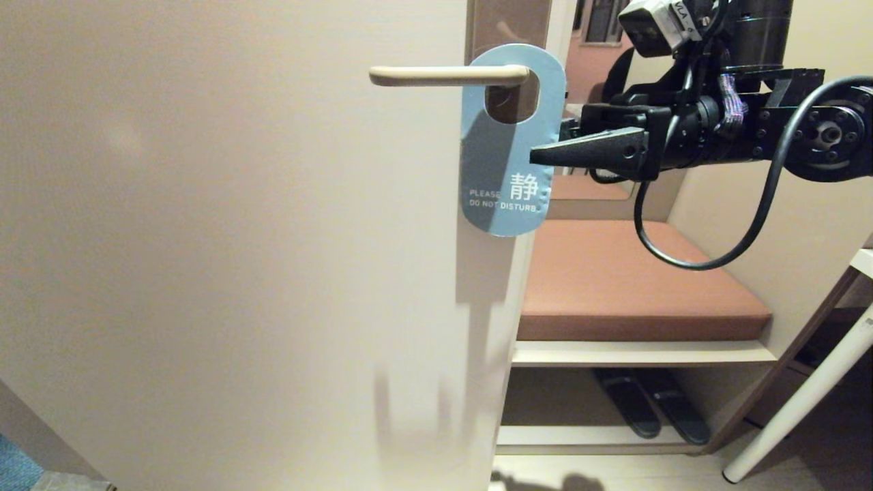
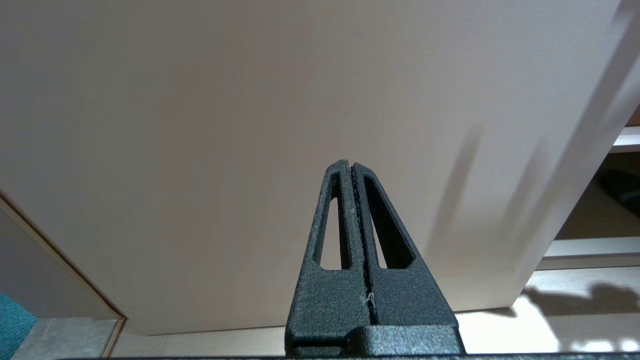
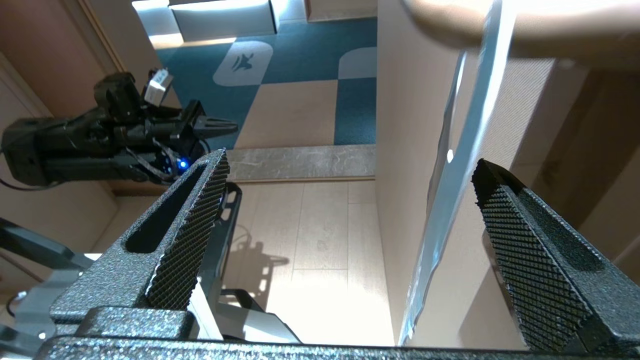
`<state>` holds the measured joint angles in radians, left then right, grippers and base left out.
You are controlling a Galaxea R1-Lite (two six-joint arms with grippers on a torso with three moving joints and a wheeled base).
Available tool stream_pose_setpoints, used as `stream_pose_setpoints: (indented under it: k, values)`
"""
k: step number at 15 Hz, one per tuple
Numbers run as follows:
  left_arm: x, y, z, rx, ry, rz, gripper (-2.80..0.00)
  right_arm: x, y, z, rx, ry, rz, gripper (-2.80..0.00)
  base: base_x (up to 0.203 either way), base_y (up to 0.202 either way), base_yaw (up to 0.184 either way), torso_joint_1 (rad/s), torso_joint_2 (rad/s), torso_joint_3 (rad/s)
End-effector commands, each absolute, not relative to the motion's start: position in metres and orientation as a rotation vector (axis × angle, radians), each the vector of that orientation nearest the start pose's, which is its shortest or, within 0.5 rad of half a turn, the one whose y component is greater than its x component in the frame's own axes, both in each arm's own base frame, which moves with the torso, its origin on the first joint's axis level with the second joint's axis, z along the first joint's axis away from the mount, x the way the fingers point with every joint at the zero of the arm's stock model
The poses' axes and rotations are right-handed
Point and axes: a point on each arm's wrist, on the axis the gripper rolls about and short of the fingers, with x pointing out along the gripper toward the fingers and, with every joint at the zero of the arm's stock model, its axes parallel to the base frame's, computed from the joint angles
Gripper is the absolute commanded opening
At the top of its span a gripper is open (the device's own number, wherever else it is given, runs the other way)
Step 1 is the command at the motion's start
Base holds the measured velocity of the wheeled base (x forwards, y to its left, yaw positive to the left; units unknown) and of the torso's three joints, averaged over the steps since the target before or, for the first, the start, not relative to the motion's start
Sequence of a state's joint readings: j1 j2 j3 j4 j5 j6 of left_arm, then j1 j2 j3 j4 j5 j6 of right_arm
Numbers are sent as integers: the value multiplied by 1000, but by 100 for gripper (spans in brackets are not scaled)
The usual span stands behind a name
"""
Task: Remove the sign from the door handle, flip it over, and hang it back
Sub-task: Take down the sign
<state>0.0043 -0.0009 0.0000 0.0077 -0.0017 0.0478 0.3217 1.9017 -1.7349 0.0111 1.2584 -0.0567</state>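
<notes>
Door [image 1: 239, 239] scene: sign [image 1: 508, 146] hangs on handle [image 1: 447, 75], blue face out.
Right gripper [image 3: 350, 210] spread wide astride sign edge; thin, floppy card, so pinch mid-edge. Left gripper [image 2: 352, 167] closed, parked.

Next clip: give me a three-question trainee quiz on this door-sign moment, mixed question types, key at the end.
1. True or false: the blue-grey oblong card sign hangs on the cream-beige lever door handle.
2. Which wording faces out? A. PLEASE MAKE UP ROOM B. PLEASE DO NOT DISTURB
3. Fill in: the right gripper is ____, with the sign's edge between its fingers, and the left gripper is ____ in front of the beige door.

Key: 1 true; 2 B; 3 open, shut.
</notes>
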Motion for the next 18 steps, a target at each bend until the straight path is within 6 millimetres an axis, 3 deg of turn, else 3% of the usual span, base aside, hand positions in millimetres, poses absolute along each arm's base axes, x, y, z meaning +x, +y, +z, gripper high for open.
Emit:
stream_pose_setpoints:
  k: [1, 9, 18]
  values:
    - [-23, 0, 75, 48, 8, 3, -280, 345, 138, 316, 54, 133, 1586, 0, 0, 0, 0, 0, 0, 0]
    - [-23, 0, 75, 48, 8, 3, -280, 349, 140, 312, 59, 141, 1588, 0, 0, 0, 0, 0, 0, 0]
    - [-23, 0, 75, 48, 8, 3, -280, 348, 156, 311, 54, 139, 1628, 0, 0, 0, 0, 0, 0, 0]
